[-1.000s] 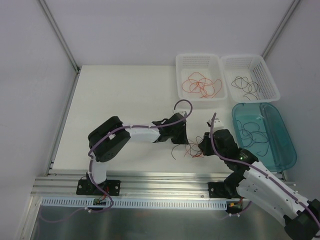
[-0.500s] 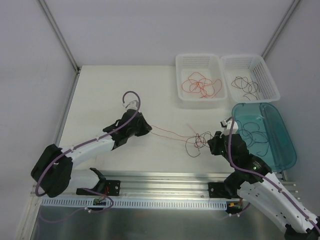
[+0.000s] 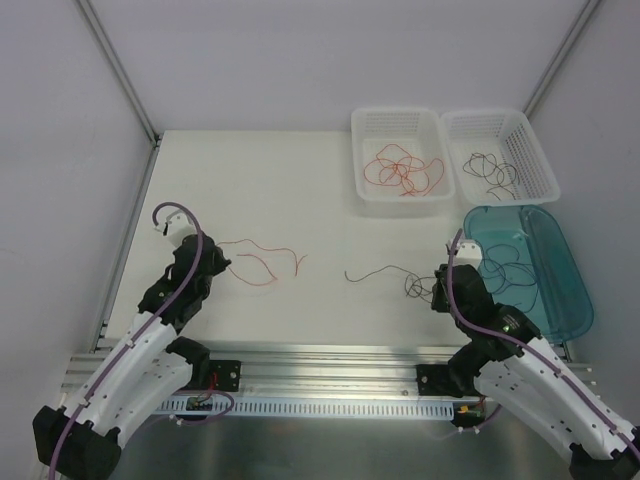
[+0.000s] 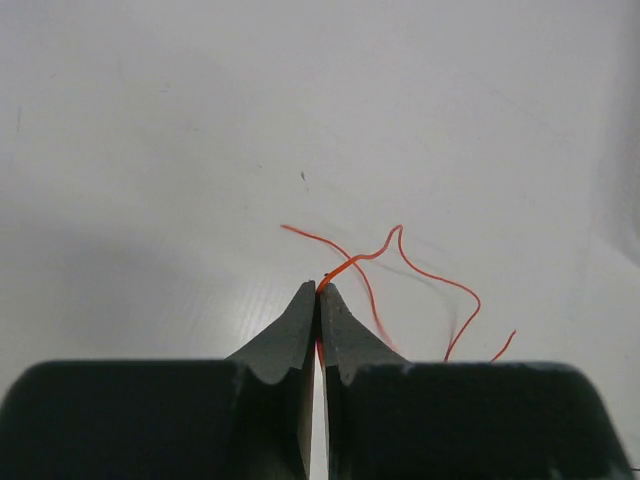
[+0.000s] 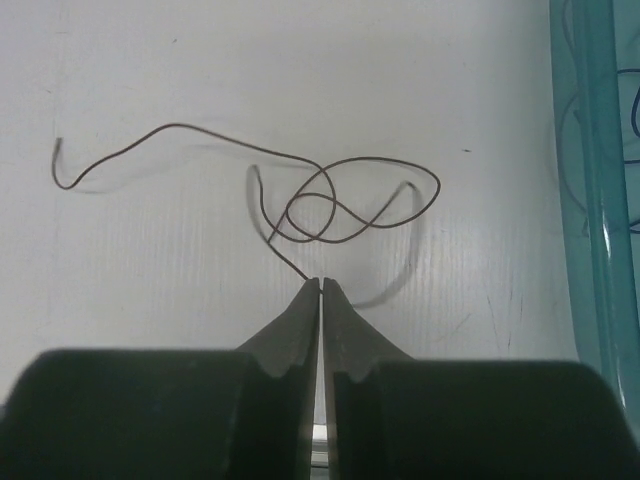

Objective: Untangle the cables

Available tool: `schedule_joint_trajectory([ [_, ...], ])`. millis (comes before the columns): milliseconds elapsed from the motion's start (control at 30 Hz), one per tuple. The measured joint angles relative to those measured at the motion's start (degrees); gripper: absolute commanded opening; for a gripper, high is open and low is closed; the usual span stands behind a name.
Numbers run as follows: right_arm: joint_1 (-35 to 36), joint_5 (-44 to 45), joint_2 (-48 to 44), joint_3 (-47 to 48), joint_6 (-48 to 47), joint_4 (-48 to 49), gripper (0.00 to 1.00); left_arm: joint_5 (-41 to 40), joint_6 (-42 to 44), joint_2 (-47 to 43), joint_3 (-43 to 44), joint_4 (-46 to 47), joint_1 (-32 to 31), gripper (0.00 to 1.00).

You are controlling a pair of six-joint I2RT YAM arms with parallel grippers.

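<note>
**Fingers (image 4: 285, 345) pinched tight on both sides, one cable apiece**

The left gripper (image 4: 320, 292) has its tips pressed together partway along a red cable (image 4: 400, 250). The thin orange-red line runs straight into the seam between them. Over on the other side, same story: the right gripper (image 5: 320, 285) is nipped closed on the tail of a dark cable (image 5: 330, 195).

Both cables lie on the white table (image 3: 260, 190). The red one curls just beside the left gripper and the dark one trails left from the right gripper. They sit well apart, with nothing bridging them, so I'd call this pair separated. The step in hand looks like the put-away.

Around them, the big teal tray (image 3: 560, 290) sits at the right edge beside the right arm, with dark wires (image 3: 505, 268) looped inside. Behind it are two white baskets. The left basket (image 3: 395, 112) holds red wires (image 3: 400, 170) and the right basket (image 3: 530, 150) holds dark wires (image 3: 492, 172). Sorting by colour, by the look of it.

So what comes next? The left arm faces a long diagonal carry to the red basket, and the cable needs lifting high enough to clear the basket wall. The right arm's route to the dark basket passes by or over the teal tray, and there's the catch: a dangling tail could drag through the wires in there and snag. Note too that the dark cable crosses itself in a loose loop near the tips. It should shake out on the lift, though a sharp tug might cinch it into a knot.
</note>
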Motion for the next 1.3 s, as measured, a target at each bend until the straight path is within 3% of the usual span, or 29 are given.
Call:
schedule_joint_trajectory([
  [133, 0.0, -1.4, 3.5, 1.7, -0.2, 0.2, 0.03, -0.6, 2.6, 0.8, 0.9, -2.7, 0.0, 0.00],
  [200, 0.0, -2.8, 4.2, 2.8, -0.5, 0.3, 0.07, -0.4, 3.3, 2.0, 1.2, -3.6, 0.0, 0.00],
  [233, 0.0, -3.3, 4.5, 3.8, -0.9, 0.3, 0.11, -0.3, 3.8, 2.7, 1.3, -3.8, 0.0, 0.00],
  [300, 0.0, -4.3, 5.3, 5.9, -1.6, 0.4, 0.35, 0.3, 4.4, 4.0, 1.6, -4.1, 0.0, 0.00],
  [467, 0.0, -4.6, 11.1, 11.9, -2.4, 1.2, 0.64, 6.6, 5.6, 9.2, 3.1, -4.5, 0.0, 0.00],
  [567, -0.5, -3.4, 15.3, 11.7, -1.4, 1.4, 0.76, 12.3, 5.6, 11.6, 3.4, -4.4, 0.0, 0.00],
  [700, -3.6, -2.8, 20.3, 8.5, 1.0, 2.2, 0.81, 18.6, 5.6, 12.5, 3.1, -3.0, 0.0, 0.00],
  [933, -11.1, -6.3, 30.6, 3.6, 3.6, 8.7, 0.80, 25.3, 5.6, 12.4, -0.9, -0.3, 0.0, 0.00],
  [1133, -12.7, -10.6, 41.1, 2.7, 4.9, 15.7, 0.65, 27.7, 5.6, 12.4, -2.2, 0.7, 0.0, 0.00],
  [1233, -12.8, -11.0, 44.3, 2.9, 4.7, 17.9, 0.43, 28.4, 5.6, 12.4, -2.3, 1.1, 0.0, 0.00],
  [1267, -12.8, -11.2, 44.5, 3.0, 4.6, 18.7, 0.29, 28.6, 5.6, 12.4, -2.3, 1.2, 0.0, 0.00],
  [1300, -12.9, -11.3, 44.6, 3.0, 4.3, 19.5, 0.22, 28.7, 5.6, 12.4, -2.3, 1.2, 0.0, 0.00],
])
